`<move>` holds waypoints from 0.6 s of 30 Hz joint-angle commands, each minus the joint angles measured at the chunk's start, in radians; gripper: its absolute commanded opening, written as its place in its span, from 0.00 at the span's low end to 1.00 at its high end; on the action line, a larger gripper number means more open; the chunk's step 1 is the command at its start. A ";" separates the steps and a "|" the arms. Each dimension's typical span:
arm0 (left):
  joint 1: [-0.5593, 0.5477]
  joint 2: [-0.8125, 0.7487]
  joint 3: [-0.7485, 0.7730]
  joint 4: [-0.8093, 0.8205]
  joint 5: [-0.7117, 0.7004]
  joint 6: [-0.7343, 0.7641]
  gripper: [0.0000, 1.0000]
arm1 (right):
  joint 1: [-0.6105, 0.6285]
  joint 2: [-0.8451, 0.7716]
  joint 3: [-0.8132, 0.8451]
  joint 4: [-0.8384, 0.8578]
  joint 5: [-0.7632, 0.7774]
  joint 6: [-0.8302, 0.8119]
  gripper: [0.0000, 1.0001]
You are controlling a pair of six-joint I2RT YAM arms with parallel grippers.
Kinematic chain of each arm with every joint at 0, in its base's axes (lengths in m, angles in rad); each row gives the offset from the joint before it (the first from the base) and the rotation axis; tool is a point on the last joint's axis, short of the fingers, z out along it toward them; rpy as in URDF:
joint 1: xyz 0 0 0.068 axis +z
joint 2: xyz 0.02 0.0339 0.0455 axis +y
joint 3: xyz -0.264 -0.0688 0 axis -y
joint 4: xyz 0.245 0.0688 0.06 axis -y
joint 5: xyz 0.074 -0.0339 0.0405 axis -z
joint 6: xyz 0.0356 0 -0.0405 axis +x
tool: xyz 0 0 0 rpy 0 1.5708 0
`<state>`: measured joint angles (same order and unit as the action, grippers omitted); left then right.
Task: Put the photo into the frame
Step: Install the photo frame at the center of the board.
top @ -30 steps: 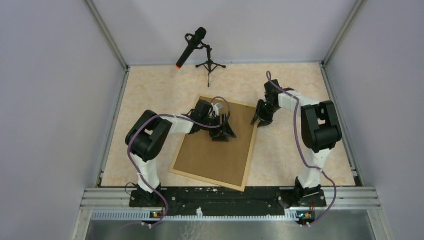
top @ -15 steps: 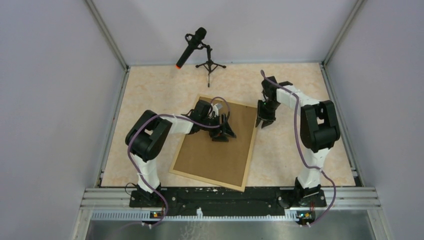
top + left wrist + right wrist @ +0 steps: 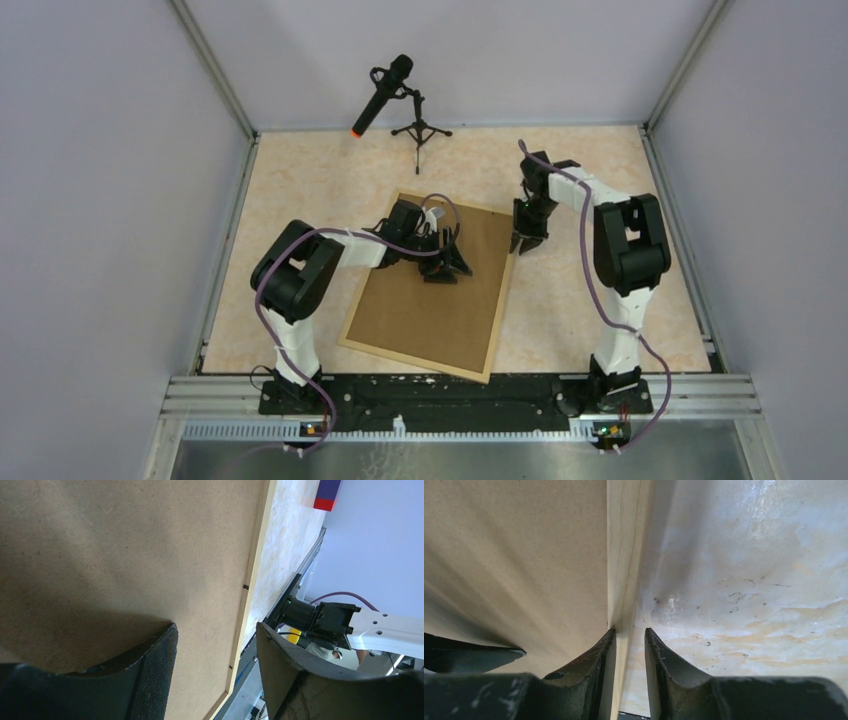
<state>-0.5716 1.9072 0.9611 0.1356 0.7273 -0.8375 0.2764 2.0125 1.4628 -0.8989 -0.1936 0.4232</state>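
The frame [image 3: 505,290] of light wood strips lies flat on the table, back side up, filled by a brown backing board [image 3: 440,310]. The photo is hidden. My left gripper [image 3: 447,262] hovers open over the board's upper middle; in the left wrist view its jaws [image 3: 216,626] stand wide apart above the board [image 3: 125,545] and the frame's strip [image 3: 255,565]. My right gripper [image 3: 527,243] is at the frame's right edge near the far corner. Its narrow jaws [image 3: 630,630] straddle the strip [image 3: 624,540], with a thin gap on the table side.
A black microphone [image 3: 385,95] on a small tripod [image 3: 420,130] stands at the back of the marbled table [image 3: 749,555]. Grey walls and metal rails enclose the table. The right arm [image 3: 320,622] shows in the left wrist view.
The right gripper has shifted left onto the frame's right edge and its jaws have narrowed. The left gripper and the frame have stayed put.
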 commanded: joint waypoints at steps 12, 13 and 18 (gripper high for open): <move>-0.012 0.046 -0.053 -0.081 -0.115 0.038 0.66 | 0.037 0.106 0.067 -0.038 0.155 0.052 0.24; -0.011 0.046 -0.053 -0.083 -0.115 0.037 0.66 | 0.042 0.111 0.069 -0.037 0.152 0.057 0.24; -0.009 0.043 -0.054 -0.082 -0.113 0.034 0.66 | 0.071 0.134 0.069 -0.031 0.161 0.081 0.24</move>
<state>-0.5713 1.9072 0.9573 0.1413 0.7258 -0.8440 0.3096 2.0621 1.5448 -0.9752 -0.1276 0.4728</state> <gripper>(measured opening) 0.656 0.243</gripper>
